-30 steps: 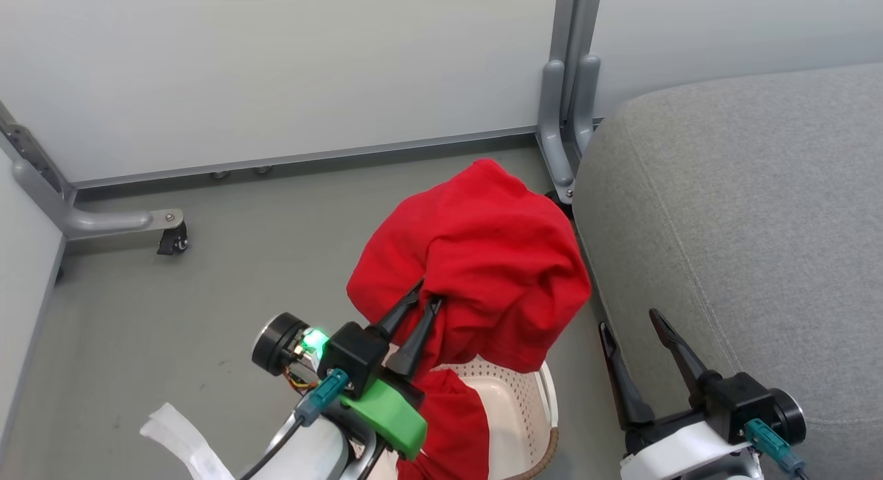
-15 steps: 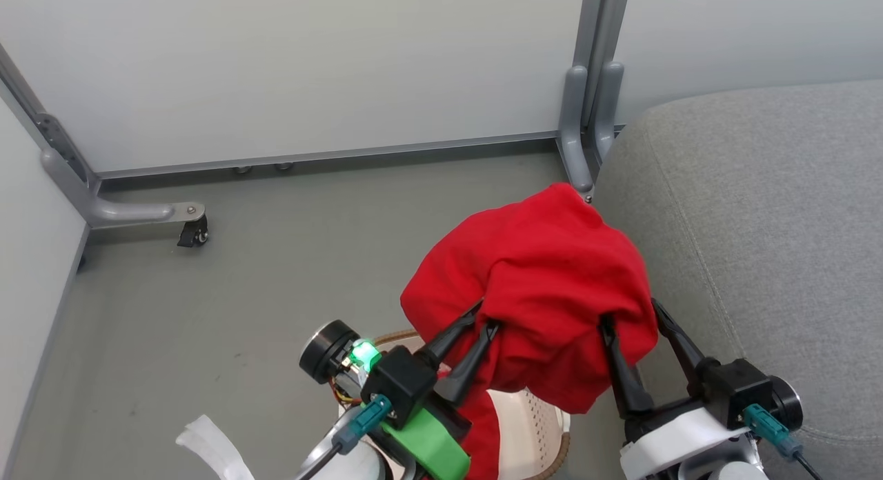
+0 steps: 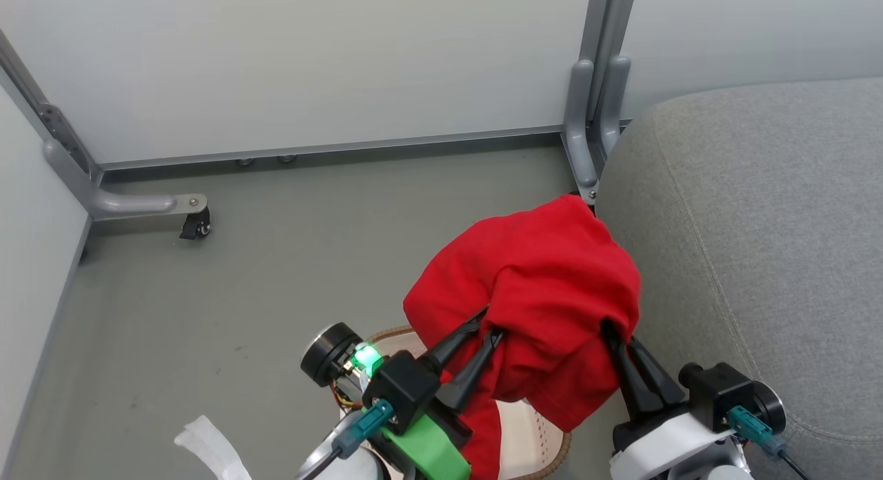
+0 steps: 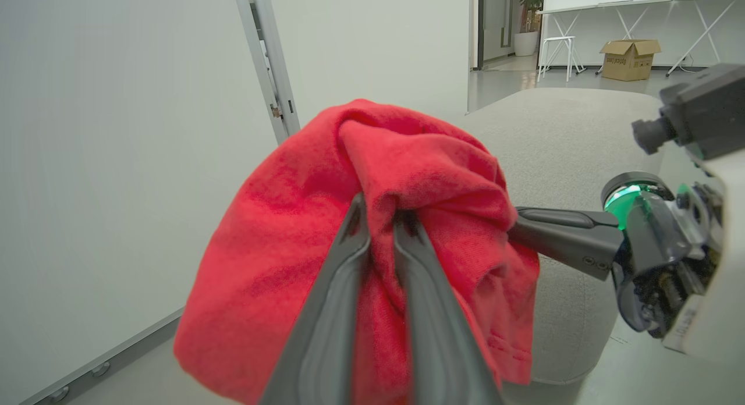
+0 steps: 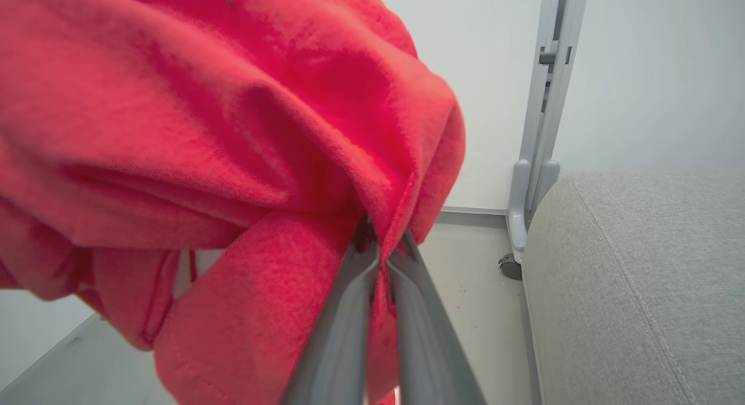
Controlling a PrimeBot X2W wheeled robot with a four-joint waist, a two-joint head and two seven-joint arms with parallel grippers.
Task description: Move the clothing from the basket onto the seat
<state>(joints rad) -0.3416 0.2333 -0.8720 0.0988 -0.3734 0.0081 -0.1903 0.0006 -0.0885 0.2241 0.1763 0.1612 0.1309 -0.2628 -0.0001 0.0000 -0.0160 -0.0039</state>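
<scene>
Clenching a fold of a bright red soft fabric garment [image 3: 552,273] in the left gripper [image 3: 491,325], pinching its opposite edge tight in the right gripper [image 3: 619,335]. Holding it bunched in the air above the cream-white perforated plastic basket [image 3: 534,428], just beside the large light grey upholstered seat [image 3: 759,225].

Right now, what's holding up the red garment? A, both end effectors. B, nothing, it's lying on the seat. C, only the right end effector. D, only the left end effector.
A: the left end effector and the right end effector are each shut on a fold of the red garment, which hangs bunched between them beside the seat, not on it.
</scene>
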